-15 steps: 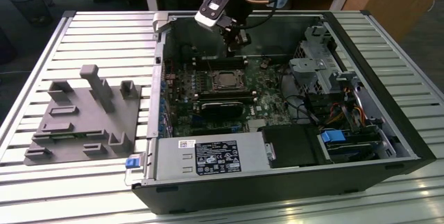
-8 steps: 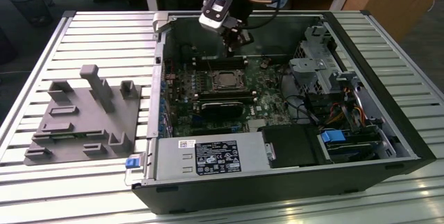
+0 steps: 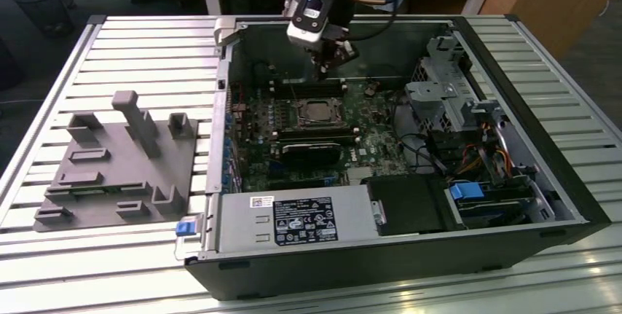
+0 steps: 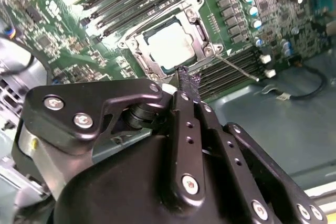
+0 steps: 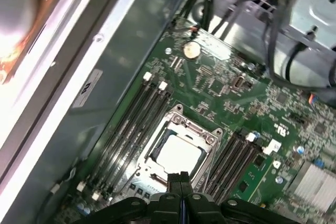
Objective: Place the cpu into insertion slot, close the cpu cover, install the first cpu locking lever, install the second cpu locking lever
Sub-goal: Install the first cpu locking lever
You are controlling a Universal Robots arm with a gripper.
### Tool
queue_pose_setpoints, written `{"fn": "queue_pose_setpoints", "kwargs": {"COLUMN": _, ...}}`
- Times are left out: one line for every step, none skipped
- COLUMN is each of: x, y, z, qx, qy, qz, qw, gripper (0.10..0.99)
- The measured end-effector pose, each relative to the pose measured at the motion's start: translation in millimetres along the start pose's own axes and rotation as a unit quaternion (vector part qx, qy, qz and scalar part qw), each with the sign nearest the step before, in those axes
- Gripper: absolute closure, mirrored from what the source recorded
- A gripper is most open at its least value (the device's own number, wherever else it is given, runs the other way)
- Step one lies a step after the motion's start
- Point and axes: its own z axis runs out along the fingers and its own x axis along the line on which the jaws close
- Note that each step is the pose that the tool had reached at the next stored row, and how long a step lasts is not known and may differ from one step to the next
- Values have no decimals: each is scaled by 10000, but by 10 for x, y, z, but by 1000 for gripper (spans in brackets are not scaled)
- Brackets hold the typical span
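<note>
The cpu [image 3: 313, 114] lies in the insertion slot [image 3: 297, 103] on the green motherboard, its silver face [image 4: 169, 45] showing through the window of the cpu cover [image 4: 199, 31], which lies flat around it. In the first wrist view the cpu [image 5: 179, 154] sits inside the cover frame [image 5: 190, 128]. A thin metal lever [image 4: 237, 68] sticks out from one corner of the socket. My gripper [image 3: 327, 72] hangs above the board just behind the socket, shut with nothing between its fingers. Its tips [image 4: 187, 81] hover near the socket's edge, also seen at the gripper [image 5: 181, 178].
The open computer case [image 3: 525, 183] lies on a slatted table. Memory slots [image 5: 134, 124] flank the socket. A black heatsink block [image 3: 313, 152], the power supply [image 3: 291, 221] and drive cages with cables [image 3: 457, 103] surround the board. A grey fixture [image 3: 116, 161] stands at the exterior view's left.
</note>
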Motion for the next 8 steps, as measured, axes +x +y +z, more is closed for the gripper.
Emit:
{"fn": "queue_pose_setpoints", "kwargs": {"x": 0, "y": 0, "z": 0, "qx": 2, "qy": 1, "qz": -88, "qw": 10000, "gripper": 980}}
{"fn": "queue_pose_setpoints", "kwargs": {"x": 0, "y": 0, "z": 1, "qx": 4, "qy": 1, "qz": -186, "qw": 9998, "gripper": 980}}
{"fn": "queue_pose_setpoints", "kwargs": {"x": 0, "y": 0, "z": 1, "qx": 5, "qy": 2, "qz": -276, "qw": 9996, "gripper": 980}}
{"fn": "queue_pose_setpoints", "kwargs": {"x": 0, "y": 0, "z": 1, "qx": 7, "qy": 3, "qz": -365, "qw": 9993, "gripper": 980}}
{"fn": "queue_pose_setpoints", "kwargs": {"x": 0, "y": 0, "z": 2, "qx": 8, "qy": 4, "qz": -455, "qw": 9990, "gripper": 980}}
{"fn": "queue_pose_setpoints", "kwargs": {"x": 0, "y": 0, "z": 3, "qx": 10, "qy": 5, "qz": -545, "qw": 9985, "gripper": 980}}
{"fn": "queue_pose_setpoints", "kwargs": {"x": 0, "y": 0, "z": 4, "qx": 11, "qy": 6, "qz": -635, "qw": 9980, "gripper": 980}}
{"fn": "queue_pose_setpoints", "kwargs": {"x": 0, "y": 0, "z": 5, "qx": 13, "qy": 6, "qz": -725, "qw": 9974, "gripper": 980}}
